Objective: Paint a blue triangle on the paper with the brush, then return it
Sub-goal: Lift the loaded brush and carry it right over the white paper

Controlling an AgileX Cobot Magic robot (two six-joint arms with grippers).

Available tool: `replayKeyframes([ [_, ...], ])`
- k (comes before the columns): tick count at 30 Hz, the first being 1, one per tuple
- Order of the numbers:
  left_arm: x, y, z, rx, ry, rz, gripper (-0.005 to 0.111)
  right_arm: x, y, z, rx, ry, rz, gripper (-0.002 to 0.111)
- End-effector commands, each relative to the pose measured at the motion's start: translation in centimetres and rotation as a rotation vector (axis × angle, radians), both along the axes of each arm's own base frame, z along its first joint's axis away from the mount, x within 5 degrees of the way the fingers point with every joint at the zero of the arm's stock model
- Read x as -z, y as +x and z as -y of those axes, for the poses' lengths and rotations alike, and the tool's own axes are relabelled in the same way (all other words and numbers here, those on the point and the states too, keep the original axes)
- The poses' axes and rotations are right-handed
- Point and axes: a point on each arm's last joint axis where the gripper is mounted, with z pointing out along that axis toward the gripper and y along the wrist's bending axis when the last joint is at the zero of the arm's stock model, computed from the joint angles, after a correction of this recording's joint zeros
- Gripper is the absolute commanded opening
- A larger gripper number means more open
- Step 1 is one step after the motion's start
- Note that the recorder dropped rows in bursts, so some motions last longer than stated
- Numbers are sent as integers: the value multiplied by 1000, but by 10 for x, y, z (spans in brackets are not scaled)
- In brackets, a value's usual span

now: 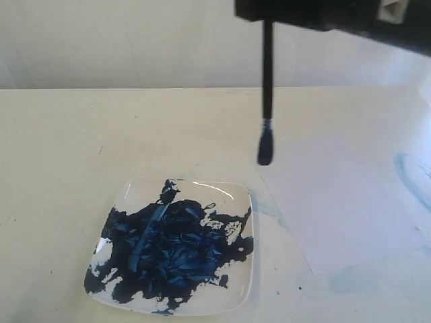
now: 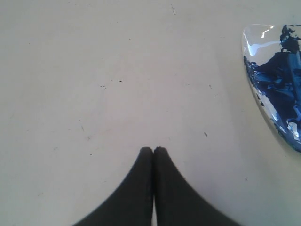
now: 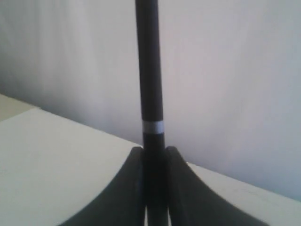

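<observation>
Vertically, brush [image 3: 149,70] clamped between right fingers [image 3: 123,188]

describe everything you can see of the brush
The brush is long and thin, with a straight black handle, a pale silvery band low down and a bristle tip loaded with dark blue paint. It hangs upright, tip downward, by a corner of the paper; whether the tip touches anything cannot be told. The right gripper clamps its handle between both fingers, and the right wrist view shows a silver ring on the handle just beyond them.
</observation>
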Motion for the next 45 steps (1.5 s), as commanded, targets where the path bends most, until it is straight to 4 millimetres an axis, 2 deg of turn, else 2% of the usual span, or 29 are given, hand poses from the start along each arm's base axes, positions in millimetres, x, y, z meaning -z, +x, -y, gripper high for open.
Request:
replayKeyframes([
  [1,2,0,0,8,3,-9,0,-7,-6,43,140,-7,14,0],
  [2,3,0,0,7,6,-9,0,-4,-9,58,186,-5,17,0],
  [4,3,-1,-1,6,36,-14,0,3,-8,75,254,-10,7,0],
  [8,4,-1,-2,14,76,-13,0,11,-4,88,319,-16,-19,0],
  [14,1,1,-4,26,156,22,0,8,-4,89,311,-7,13,0],
  [23,-37,10,-5,-33,114,452,0,8,-4,88,310,-5,16,0],
  [28,-43,9,-6,-41,111,521,0,6,-6,90,313,-4,18,0],
  [35,-69,4,-7,-75,99,812,0,-2,-16,94,314,18,52,0],
  [42,-71,8,-7,-75,132,808,0,-8,-23,97,313,33,78,0],
  [45,-89,14,-7,-73,143,797,0,-9,-24,97,312,37,83,0],
])
